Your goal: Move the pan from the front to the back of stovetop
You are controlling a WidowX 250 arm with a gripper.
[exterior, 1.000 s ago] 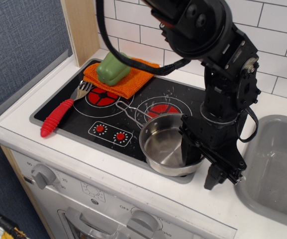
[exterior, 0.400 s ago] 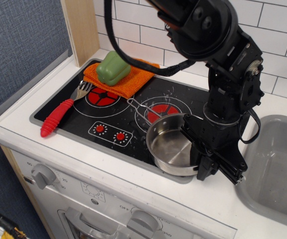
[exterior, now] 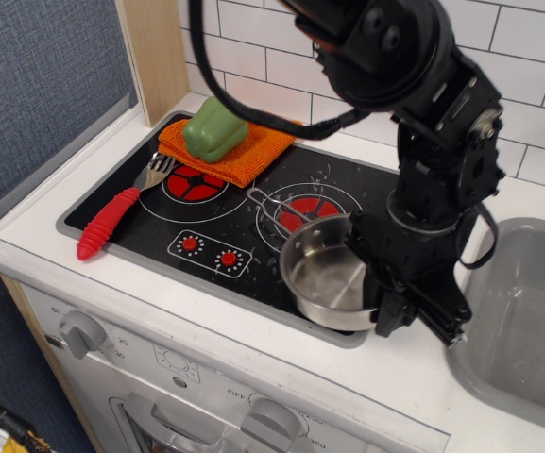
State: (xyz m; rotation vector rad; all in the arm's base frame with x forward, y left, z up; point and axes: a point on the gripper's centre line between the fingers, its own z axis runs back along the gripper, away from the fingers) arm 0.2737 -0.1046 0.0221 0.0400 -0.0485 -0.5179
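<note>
Far to my left lie a red-handled fork and a green pepper on an orange cloth. My claw clamps the pan by its right rim, at the stovetop's front edge, ready to go back.

back-left burner: blocked by orange cloth, green pepper | back-right burner: partly covered by the pan and its handle

Shiny silver pan, black stovetop with white-ringed red burners.
</note>
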